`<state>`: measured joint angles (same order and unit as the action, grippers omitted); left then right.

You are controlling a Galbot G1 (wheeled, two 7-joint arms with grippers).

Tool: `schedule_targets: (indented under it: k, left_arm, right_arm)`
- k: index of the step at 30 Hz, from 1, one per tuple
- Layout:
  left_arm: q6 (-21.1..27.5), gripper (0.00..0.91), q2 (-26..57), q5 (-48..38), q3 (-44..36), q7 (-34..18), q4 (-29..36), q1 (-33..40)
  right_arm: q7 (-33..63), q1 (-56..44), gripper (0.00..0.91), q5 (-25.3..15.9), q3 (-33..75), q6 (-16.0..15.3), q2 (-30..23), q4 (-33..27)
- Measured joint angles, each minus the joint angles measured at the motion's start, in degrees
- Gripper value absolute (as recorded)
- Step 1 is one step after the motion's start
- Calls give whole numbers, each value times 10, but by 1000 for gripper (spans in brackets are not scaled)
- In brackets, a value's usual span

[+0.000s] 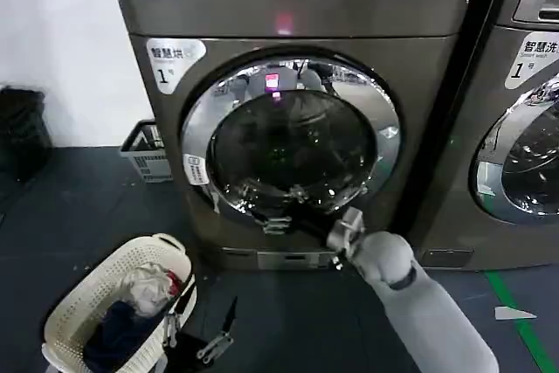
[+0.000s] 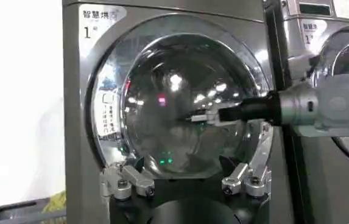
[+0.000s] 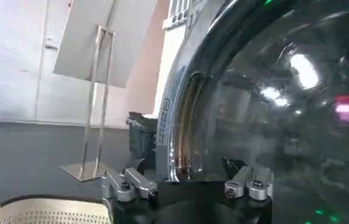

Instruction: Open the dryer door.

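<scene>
The dryer door (image 1: 288, 141) is a round porthole with a wide chrome ring and dark glass, on the front of the grey dryer marked 1. My right arm reaches up from the lower right, and my right gripper (image 1: 288, 211) is at the door's lower rim. In the right wrist view the right gripper (image 3: 186, 185) is open, with the chrome edge of the dryer door (image 3: 180, 122) standing between its fingers. The left wrist view shows the dryer door (image 2: 168, 103) from farther back, with the right gripper (image 2: 198, 117) against the glass. My left gripper (image 1: 218, 334) hangs low beside the basket; the left gripper (image 2: 183, 182) is open and empty.
A white laundry basket (image 1: 113, 312) with clothes sits on the floor at the front left. A grey crate (image 1: 144, 155) stands left of the dryer. A second machine (image 1: 524, 128) stands close on the right. A sign board on a stand (image 3: 101, 42) is off to the side.
</scene>
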<state>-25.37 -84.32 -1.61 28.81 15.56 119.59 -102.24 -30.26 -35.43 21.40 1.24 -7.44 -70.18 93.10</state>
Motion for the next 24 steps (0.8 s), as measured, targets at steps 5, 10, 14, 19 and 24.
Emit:
schedule_targets:
  k: [5,10,14,19,24]
  left_arm:
    - [-3,907,-1,2,0,2,3,-7]
    - [1,907,0,0,3,6,7,-12]
    - [1,907,-1,1,5,6,9,-15]
    - [1,907,-2,2,6,1,9,-15]
    - [20,907,0,2,16,-9,10,-7]
  right_arm:
    - [1,32,907,-1,-22,1,-30,-31]
    - [1,52,907,-1,-37,1,-55,-56]
    - [1,64,907,-2,-45,2,-70,-73]
    - [-6,75,907,3,-50,-2,-78,-93]
    - [-25,86,907,18,-59,-10,-80,-112]
